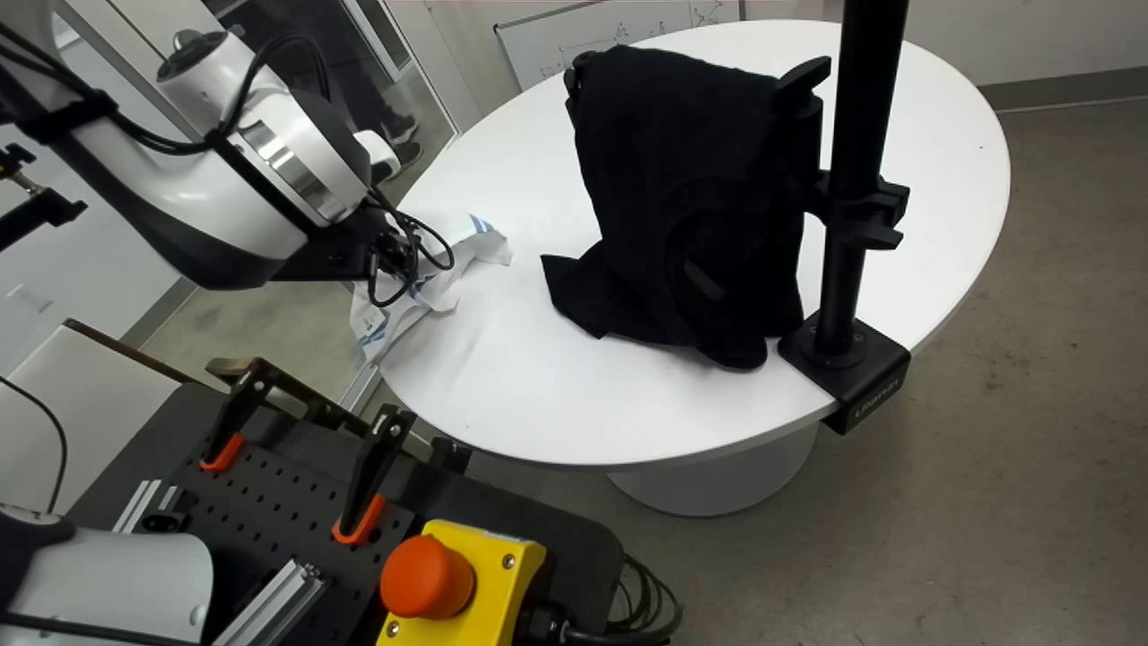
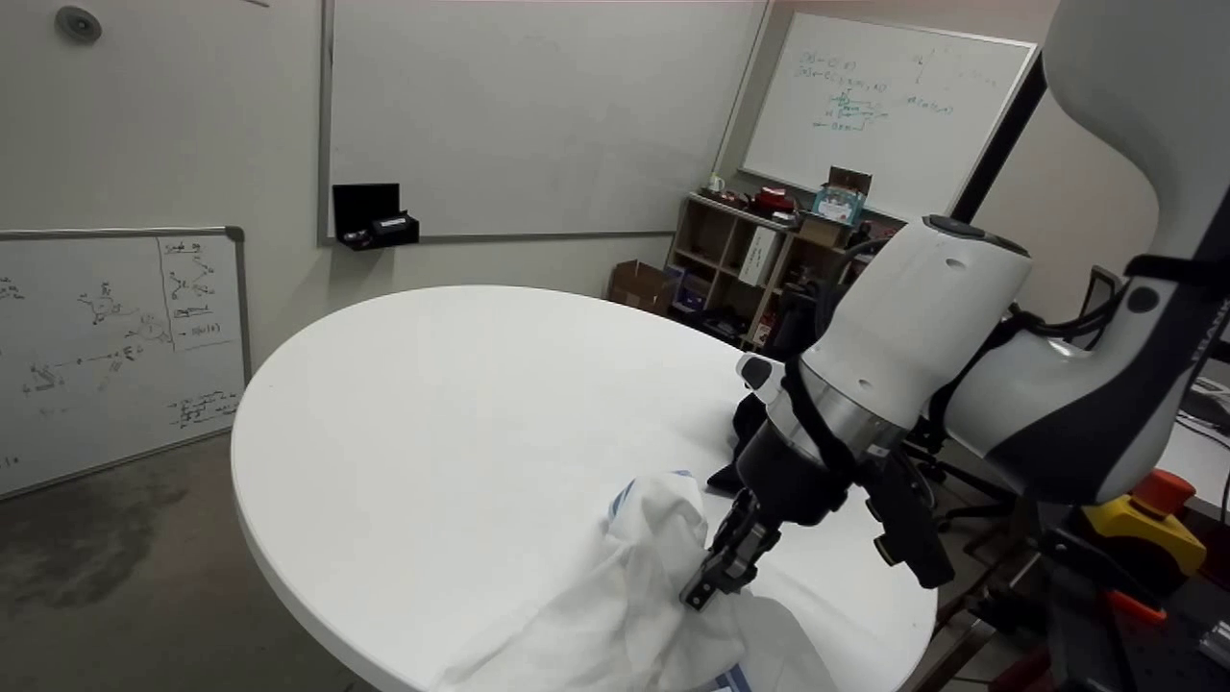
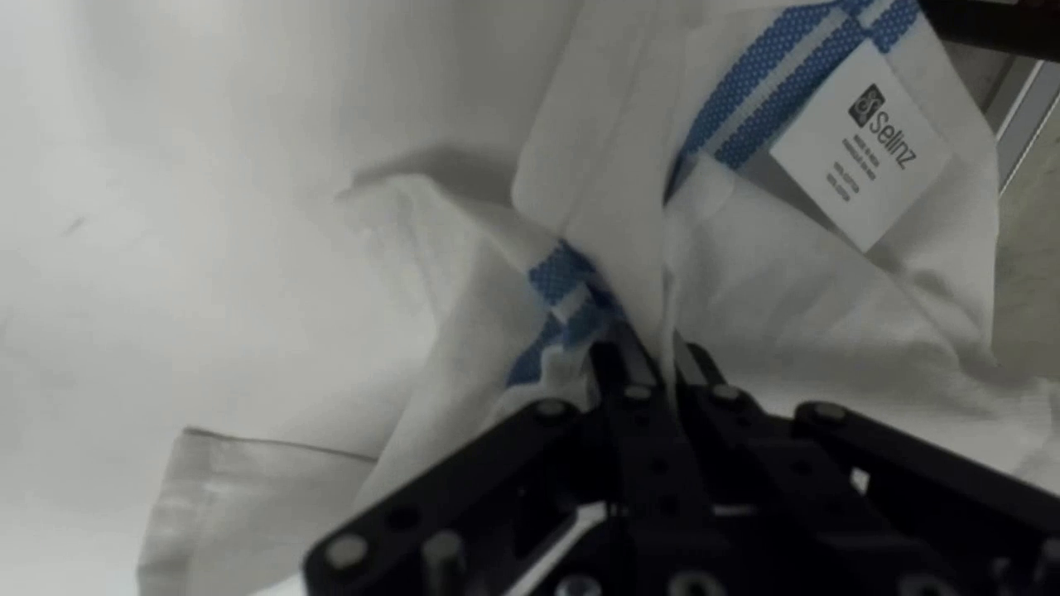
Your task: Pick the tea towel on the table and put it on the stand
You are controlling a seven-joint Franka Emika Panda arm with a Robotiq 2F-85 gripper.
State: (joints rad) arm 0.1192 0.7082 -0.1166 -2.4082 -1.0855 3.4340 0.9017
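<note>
The tea towel is white with blue stripes. It lies crumpled at the table's edge in both exterior views, and part hangs over the edge. My gripper points down into it. In the wrist view the fingers are closed on a fold of the towel, whose printed label shows. The fingertips are partly hidden by cloth. In an exterior view, a black post is clamped to the table edge, seemingly the stand. A black cloth drapes over something beside it; what it covers is hidden.
The round white table also shows in an exterior view. A dark mounting cart with clamps and a yellow box with a red button stands near its edge. A shelf stands behind.
</note>
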